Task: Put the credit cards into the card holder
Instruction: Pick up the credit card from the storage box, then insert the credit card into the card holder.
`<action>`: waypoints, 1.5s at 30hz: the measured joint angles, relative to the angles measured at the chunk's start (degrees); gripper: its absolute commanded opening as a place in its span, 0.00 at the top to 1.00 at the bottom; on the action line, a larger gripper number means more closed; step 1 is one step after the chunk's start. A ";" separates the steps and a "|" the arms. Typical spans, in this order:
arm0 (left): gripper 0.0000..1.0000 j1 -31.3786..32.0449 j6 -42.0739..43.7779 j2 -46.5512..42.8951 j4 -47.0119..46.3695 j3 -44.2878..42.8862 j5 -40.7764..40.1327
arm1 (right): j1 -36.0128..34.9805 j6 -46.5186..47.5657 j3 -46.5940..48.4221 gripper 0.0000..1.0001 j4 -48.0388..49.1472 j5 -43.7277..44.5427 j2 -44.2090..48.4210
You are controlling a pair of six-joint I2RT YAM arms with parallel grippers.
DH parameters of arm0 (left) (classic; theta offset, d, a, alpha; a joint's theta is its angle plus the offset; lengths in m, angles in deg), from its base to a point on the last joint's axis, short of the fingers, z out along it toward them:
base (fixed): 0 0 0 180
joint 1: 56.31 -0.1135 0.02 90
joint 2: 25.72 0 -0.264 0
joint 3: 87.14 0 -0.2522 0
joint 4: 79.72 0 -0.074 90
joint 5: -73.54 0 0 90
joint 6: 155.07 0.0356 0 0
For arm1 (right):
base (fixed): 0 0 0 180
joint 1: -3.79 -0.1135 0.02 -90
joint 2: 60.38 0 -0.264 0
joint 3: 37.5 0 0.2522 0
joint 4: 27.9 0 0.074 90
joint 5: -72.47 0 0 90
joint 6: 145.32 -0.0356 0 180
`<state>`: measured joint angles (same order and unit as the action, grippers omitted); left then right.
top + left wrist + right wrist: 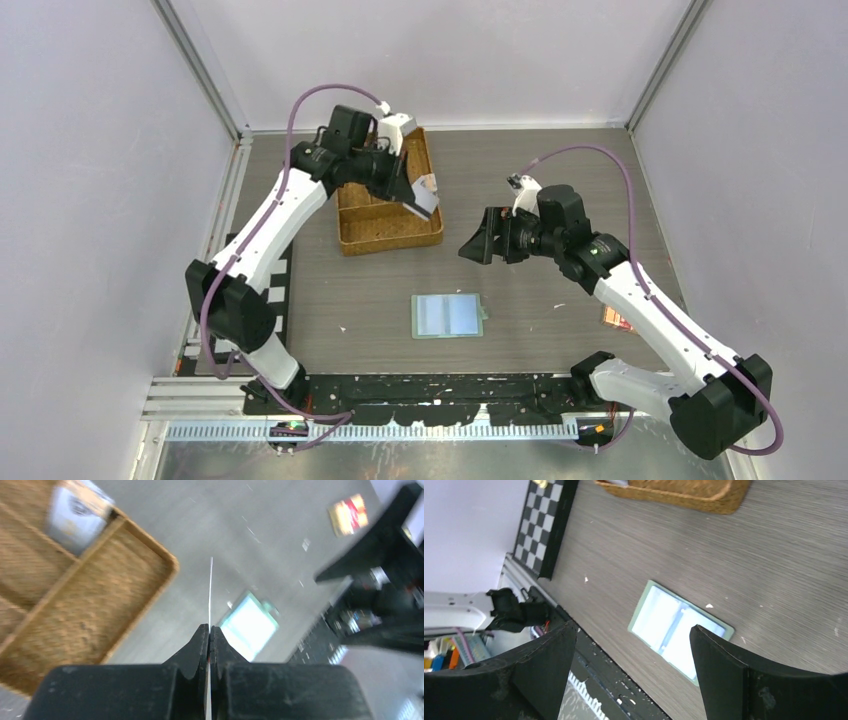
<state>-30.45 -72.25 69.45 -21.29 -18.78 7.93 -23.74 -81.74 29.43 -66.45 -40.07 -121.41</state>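
Observation:
My left gripper (413,198) hangs over the right rim of the woven tray, shut on a thin silvery-grey credit card (427,204). In the left wrist view the card (210,592) shows edge-on, sticking out past the closed gripper (210,628). The sage-green card holder (447,315) lies unfolded and flat at the table's middle, its pale inside facing up, also visible as card holder (248,625) and card holder (678,629). My right gripper (477,243) hovers above and right of it, open and empty, with its fingertips (704,636) wide apart around gripper centre (633,628).
A brown woven divided tray (372,228) stands at the back left, with another pale card (76,516) leaning in it. A small red-orange card (616,318) lies near the right arm. A checkerboard strip (543,527) runs along the left table edge.

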 measured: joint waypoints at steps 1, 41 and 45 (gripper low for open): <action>1.00 0.00 1.11 -0.72 1.38 0.76 3.43 | 0.00 0.13 0.00 0.13 0.39 -1.18 0.00; 0.36 4.98 -19.37 -20.76 -16.13 49.09 5.51 | -10.71 -14.97 -19.28 0.99 14.49 -2.95 -6.25; 0.43 6.64 -27.76 -20.83 -22.64 56.19 1.62 | -10.71 -16.09 -22.25 1.00 17.20 -2.54 -8.26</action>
<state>-23.80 -100.01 48.62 -43.94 37.41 9.54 -34.45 -97.82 7.18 -49.25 -42.61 -129.67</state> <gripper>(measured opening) 0.634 0.027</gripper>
